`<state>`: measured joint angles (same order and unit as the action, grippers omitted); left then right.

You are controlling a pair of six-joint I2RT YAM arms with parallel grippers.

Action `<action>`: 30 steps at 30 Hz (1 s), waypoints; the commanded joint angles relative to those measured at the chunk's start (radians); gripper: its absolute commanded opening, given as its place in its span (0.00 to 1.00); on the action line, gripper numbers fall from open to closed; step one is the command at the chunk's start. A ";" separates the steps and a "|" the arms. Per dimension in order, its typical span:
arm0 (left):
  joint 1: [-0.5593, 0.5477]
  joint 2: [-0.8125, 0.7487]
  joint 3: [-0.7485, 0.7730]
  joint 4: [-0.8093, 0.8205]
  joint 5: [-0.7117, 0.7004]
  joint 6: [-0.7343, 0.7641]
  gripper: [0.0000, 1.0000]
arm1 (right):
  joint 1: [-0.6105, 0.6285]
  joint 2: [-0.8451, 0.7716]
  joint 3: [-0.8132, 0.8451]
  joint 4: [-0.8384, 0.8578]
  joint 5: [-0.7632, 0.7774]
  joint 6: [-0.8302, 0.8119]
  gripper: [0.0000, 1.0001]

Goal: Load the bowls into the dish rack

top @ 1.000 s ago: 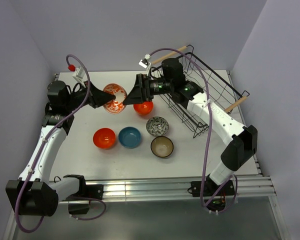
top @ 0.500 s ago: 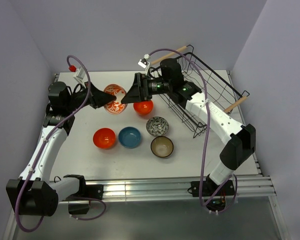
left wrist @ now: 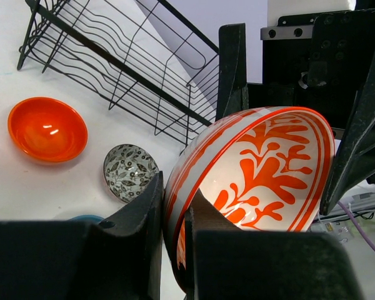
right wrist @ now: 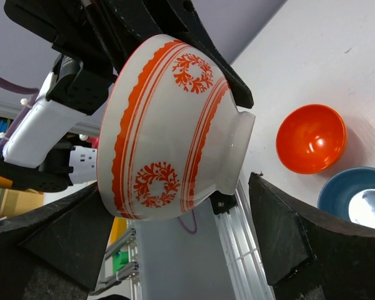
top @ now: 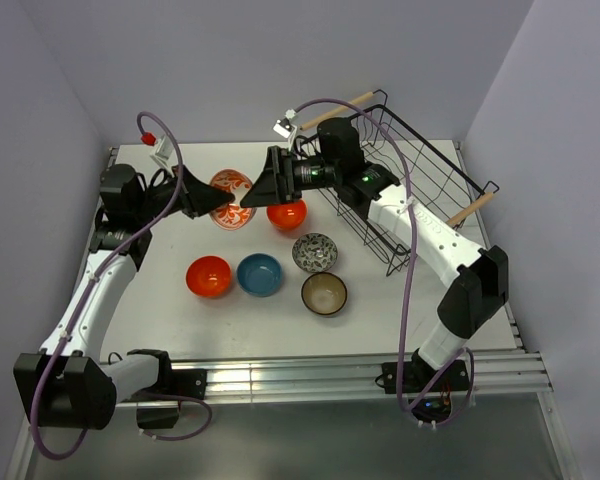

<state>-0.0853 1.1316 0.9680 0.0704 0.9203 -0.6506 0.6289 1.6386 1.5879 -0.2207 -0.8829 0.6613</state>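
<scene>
An orange-and-white patterned bowl (top: 232, 196) hangs tilted in the air above the table's back. My left gripper (top: 214, 200) is shut on its rim, one finger inside and one outside (left wrist: 175, 195). My right gripper (top: 261, 189) faces it, open, its two fingers on either side of the patterned bowl (right wrist: 169, 125). A gap shows between one right finger (right wrist: 281, 231) and the bowl's foot. On the table lie a plain orange bowl (top: 287, 214), a second orange bowl (top: 209, 276), a blue bowl (top: 259, 274), a grey-and-white bowl (top: 315, 252) and a brown bowl (top: 324, 293). The black wire dish rack (top: 420, 185) stands at the right.
The rack's wooden handles (top: 337, 110) stick out at the back and at the right. The table's near edge carries an aluminium rail (top: 310, 375). Purple walls close in the back and both sides.
My right gripper's fingers have drawn closer together around the patterned bowl. The left gripper and the bowl have shifted slightly toward the right arm.
</scene>
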 commanded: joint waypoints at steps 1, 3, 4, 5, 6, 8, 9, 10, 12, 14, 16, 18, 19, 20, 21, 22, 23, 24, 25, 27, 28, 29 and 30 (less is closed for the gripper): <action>-0.007 -0.001 0.006 0.108 0.035 -0.049 0.00 | 0.009 0.007 0.043 0.063 -0.005 0.011 0.89; -0.008 0.007 0.005 0.117 0.034 -0.057 0.00 | 0.009 0.013 0.050 0.064 -0.011 0.017 0.88; -0.008 0.010 0.008 0.117 0.034 -0.060 0.00 | 0.011 0.017 0.050 0.066 -0.011 0.020 0.88; -0.008 0.013 0.009 0.118 0.034 -0.061 0.00 | 0.011 0.021 0.049 0.070 -0.011 0.024 0.88; -0.008 0.019 0.011 0.117 0.034 -0.063 0.00 | 0.011 0.024 0.049 0.070 -0.013 0.029 0.88; -0.008 0.023 0.009 0.117 0.037 -0.069 0.00 | 0.012 0.029 0.049 0.072 -0.014 0.029 0.88; -0.010 0.026 0.008 0.120 0.038 -0.069 0.00 | 0.014 0.029 0.047 0.075 -0.016 0.032 0.88; -0.011 0.025 0.008 0.123 0.041 -0.070 0.00 | 0.014 0.030 0.046 0.075 -0.018 0.034 0.86; -0.013 0.028 0.006 0.123 0.045 -0.072 0.00 | 0.014 0.030 0.040 0.083 -0.019 0.038 0.82; -0.014 0.028 0.002 0.132 0.046 -0.075 0.00 | 0.014 0.029 0.037 0.090 -0.022 0.043 0.75; -0.014 0.028 0.000 0.134 0.051 -0.075 0.00 | 0.014 0.029 0.034 0.093 -0.028 0.044 0.68; -0.014 0.031 0.000 0.129 0.052 -0.070 0.00 | 0.014 0.027 0.029 0.104 -0.030 0.047 0.58; -0.014 0.031 0.000 0.128 0.052 -0.070 0.00 | 0.014 0.023 0.026 0.110 -0.034 0.050 0.54; -0.014 0.031 0.000 0.126 0.054 -0.069 0.01 | 0.014 0.023 0.023 0.115 -0.039 0.055 0.50; -0.014 0.033 0.001 0.126 0.054 -0.067 0.03 | 0.011 0.024 0.020 0.125 -0.045 0.058 0.47; -0.014 0.033 0.003 0.124 0.052 -0.066 0.05 | 0.012 0.018 0.017 0.132 -0.048 0.060 0.40; -0.014 0.034 0.005 0.117 0.054 -0.064 0.09 | 0.011 0.017 0.009 0.138 -0.050 0.057 0.31; -0.014 0.034 0.008 0.114 0.051 -0.060 0.13 | 0.012 0.015 0.007 0.138 -0.050 0.055 0.31; -0.014 0.037 0.008 0.111 0.052 -0.055 0.16 | 0.012 0.010 0.004 0.138 -0.051 0.051 0.21; -0.014 0.045 0.018 0.095 0.058 -0.050 0.29 | 0.012 0.010 -0.003 0.148 -0.062 0.050 0.08; -0.014 0.051 0.021 0.091 0.061 -0.050 0.35 | 0.009 0.006 -0.005 0.147 -0.067 0.055 0.00; -0.014 0.054 0.026 0.088 0.064 -0.052 0.43 | 0.009 0.004 -0.005 0.144 -0.065 0.049 0.00; -0.014 0.057 0.029 0.088 0.065 -0.052 0.46 | 0.009 0.003 -0.009 0.139 -0.062 0.046 0.00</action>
<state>-0.0944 1.1828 0.9592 0.1135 0.9432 -0.7010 0.6319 1.6707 1.5764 -0.1650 -0.9058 0.6952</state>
